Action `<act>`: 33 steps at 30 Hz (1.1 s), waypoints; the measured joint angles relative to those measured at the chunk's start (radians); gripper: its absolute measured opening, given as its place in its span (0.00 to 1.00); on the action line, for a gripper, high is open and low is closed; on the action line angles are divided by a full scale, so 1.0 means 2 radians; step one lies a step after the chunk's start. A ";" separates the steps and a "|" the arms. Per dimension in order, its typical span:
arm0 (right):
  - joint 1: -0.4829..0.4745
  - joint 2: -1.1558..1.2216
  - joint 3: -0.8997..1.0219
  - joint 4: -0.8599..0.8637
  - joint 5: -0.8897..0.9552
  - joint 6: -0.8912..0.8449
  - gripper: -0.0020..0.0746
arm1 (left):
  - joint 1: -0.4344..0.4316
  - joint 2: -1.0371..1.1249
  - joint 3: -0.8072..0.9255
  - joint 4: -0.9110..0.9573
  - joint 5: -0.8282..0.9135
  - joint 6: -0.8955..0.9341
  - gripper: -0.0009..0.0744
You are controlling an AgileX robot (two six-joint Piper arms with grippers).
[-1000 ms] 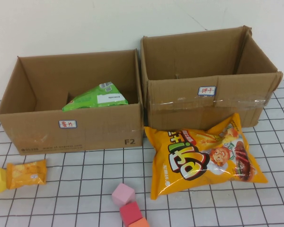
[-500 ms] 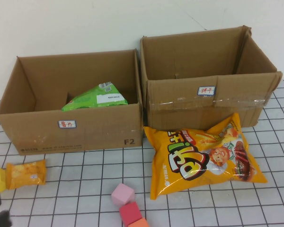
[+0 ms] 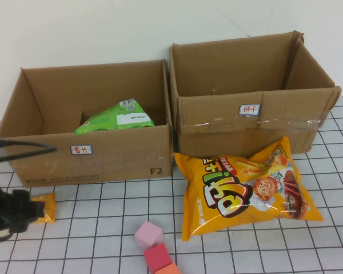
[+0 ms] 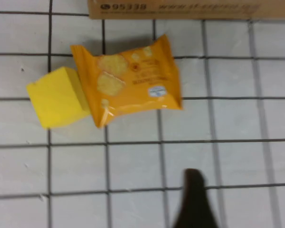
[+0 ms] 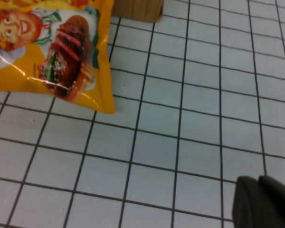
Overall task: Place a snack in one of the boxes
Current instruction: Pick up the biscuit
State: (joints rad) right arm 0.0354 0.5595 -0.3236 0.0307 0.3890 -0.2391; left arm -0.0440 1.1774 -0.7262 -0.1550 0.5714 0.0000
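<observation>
A small orange cracker packet [image 4: 128, 78] lies on the grid table in front of the left box [image 3: 103, 157], touching a yellow block [image 4: 57, 97]. My left gripper [image 3: 14, 210] hovers at the packet's left end [image 3: 46, 206] and hides the yellow block in the high view. It is open and empty; only one dark fingertip [image 4: 194, 190] shows. A large yellow chips bag [image 3: 246, 185] lies in front of the right box [image 3: 257, 123]. My right gripper [image 5: 259, 190] is shut and empty, above bare table beside the bag's corner [image 5: 52, 57]; it is out of the high view.
A green snack bag [image 3: 117, 117] lies inside the left box. Pink [image 3: 148, 235], red [image 3: 158, 257] and orange [image 3: 168, 269] blocks sit at the front middle. Both boxes stand open against the back wall.
My left arm has come into the high view from the lower left and now sits over the yellow block and the small packet's left end. Nothing on the table moved.
</observation>
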 joint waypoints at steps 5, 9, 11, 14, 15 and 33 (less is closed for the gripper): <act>0.000 0.000 0.000 0.012 -0.001 -0.008 0.03 | 0.000 0.102 -0.049 0.043 0.019 0.008 0.69; 0.000 0.000 0.000 0.014 0.000 -0.010 0.03 | 0.000 0.166 -0.083 0.062 0.014 -0.005 0.71; 0.000 0.000 0.000 0.014 0.000 -0.016 0.03 | 0.000 0.193 -0.098 0.084 0.001 -0.024 0.71; 0.000 0.000 0.000 0.014 0.002 -0.022 0.03 | 0.000 0.225 -0.121 0.129 -0.007 -0.072 0.71; 0.000 0.000 0.000 0.014 0.004 -0.023 0.03 | 0.000 0.233 -0.129 0.142 -0.007 -0.082 0.71; 0.000 0.000 0.000 0.029 0.003 -0.030 0.03 | -0.009 0.328 -0.158 0.117 -0.032 -0.103 0.72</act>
State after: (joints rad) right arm 0.0354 0.5595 -0.3236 0.0880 0.3958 -0.2997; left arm -0.0624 1.8336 -1.0421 0.0793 0.5073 -0.2057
